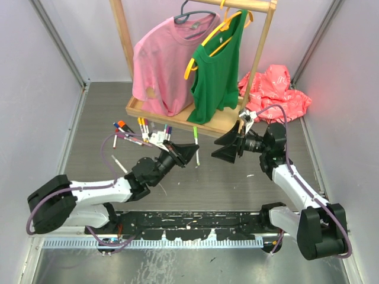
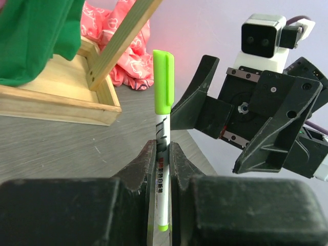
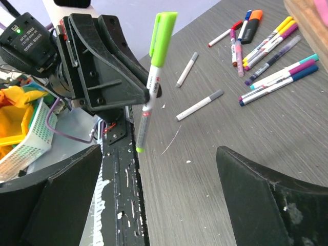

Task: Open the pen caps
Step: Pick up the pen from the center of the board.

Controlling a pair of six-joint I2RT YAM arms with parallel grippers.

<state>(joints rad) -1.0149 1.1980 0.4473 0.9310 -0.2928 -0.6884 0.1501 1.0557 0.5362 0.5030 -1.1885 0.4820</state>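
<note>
Gripping a white marker [image 2: 162, 207] by its barrel, the left end effector [image 2: 163, 151] is closed and holds it upright above the counter [image 3: 230, 133], with the green pen cap [image 2: 164, 82] fitted on top. The right end effector [image 1: 225, 148] stands wide open just beside the cap, not touching it.

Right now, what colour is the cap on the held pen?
Lime green. The cap shows best in the left wrist view.
</note>
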